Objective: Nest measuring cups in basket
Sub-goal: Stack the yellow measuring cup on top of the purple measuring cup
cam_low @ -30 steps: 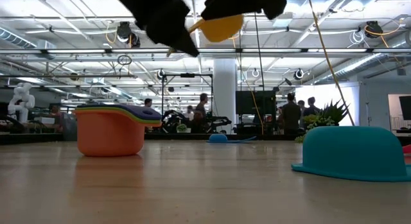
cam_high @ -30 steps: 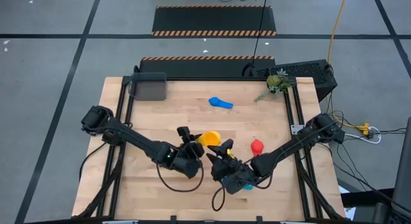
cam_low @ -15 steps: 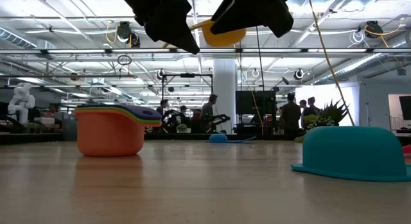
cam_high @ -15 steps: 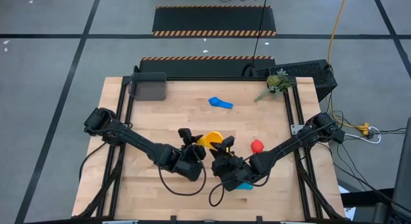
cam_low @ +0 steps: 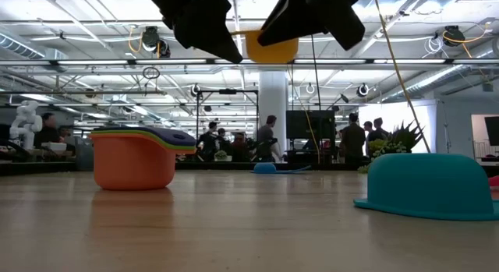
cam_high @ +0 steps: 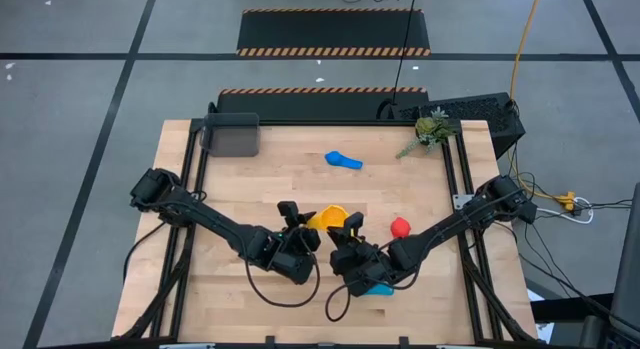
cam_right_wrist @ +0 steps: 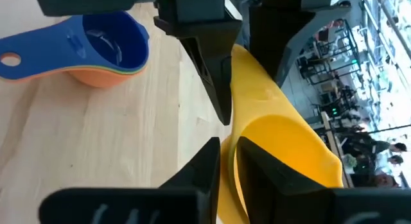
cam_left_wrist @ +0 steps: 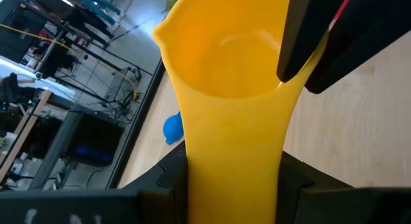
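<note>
A yellow measuring cup (cam_high: pixel 326 217) hangs in the air between both grippers, above the table's middle. My left gripper (cam_high: pixel 297 222) is shut on its handle and my right gripper (cam_high: pixel 349 230) on its bowl. A nested stack, orange at the bottom and dark blue on top (cam_right_wrist: pixel 96 49), stands on its base on the table (cam_low: pixel 134 157). A teal cup (cam_low: pixel 433 185) lies mouth down under my right arm. A red cup (cam_high: pixel 400 227) and a blue cup (cam_high: pixel 343 160) lie loose on the table. The dark grey basket (cam_high: pixel 232 135) stands at the far left corner. My left gripper pinches the yellow cup's flat handle (cam_left_wrist: pixel 231 185) between its two fingers, coming from the table's left and slanting a little down, along the handle. The cup is lifted clear of the table, mouth up. My right gripper grips the bowl's wall (cam_right_wrist: pixel 252 131) close to where the handle joins, one finger (cam_left_wrist: pixel 297 41) inside the bowl and the other outside. It comes from the table's right, slanting down.
A green plant sprig (cam_high: pixel 432 129) lies at the far right corner. Bare wood lies between the basket and the blue cup. People move about in the room beyond the table's far edge.
My right gripper has moved in on the yellow cup and shut on its bowl wall. The cup, tilted a second ago, now hangs level between both grippers. My left gripper has kept its hold on the handle.
</note>
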Controlling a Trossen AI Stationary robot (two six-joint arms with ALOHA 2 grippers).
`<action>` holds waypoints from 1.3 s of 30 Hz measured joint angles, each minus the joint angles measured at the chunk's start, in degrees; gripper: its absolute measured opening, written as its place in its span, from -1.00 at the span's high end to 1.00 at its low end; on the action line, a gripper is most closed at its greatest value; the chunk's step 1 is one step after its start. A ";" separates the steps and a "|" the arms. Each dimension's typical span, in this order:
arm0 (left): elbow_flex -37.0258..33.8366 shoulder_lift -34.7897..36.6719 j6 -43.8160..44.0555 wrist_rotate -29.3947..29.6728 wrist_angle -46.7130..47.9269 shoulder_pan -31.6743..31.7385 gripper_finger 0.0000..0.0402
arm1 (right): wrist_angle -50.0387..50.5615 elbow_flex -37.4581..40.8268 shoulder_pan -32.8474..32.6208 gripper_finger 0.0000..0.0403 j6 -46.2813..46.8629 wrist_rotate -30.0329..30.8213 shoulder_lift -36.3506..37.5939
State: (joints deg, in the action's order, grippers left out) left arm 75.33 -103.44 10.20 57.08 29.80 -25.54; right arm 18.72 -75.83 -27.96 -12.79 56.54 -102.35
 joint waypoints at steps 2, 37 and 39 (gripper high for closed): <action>0.00 0.00 0.00 0.00 0.00 0.00 0.34 | 0.02 0.00 0.10 0.81 0.44 -0.13 0.00; 11.98 0.11 3.73 -6.10 13.78 -10.64 -0.32 | 8.00 0.02 -1.21 1.00 2.37 -29.61 5.46; 12.20 0.11 2.55 -6.09 13.68 -11.31 -0.25 | 8.22 0.02 -1.36 1.00 1.71 -32.20 5.44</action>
State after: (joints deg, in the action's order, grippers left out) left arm 87.53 -103.33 12.74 50.99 43.49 -36.85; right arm 26.94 -75.81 -29.32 -11.08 24.34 -96.90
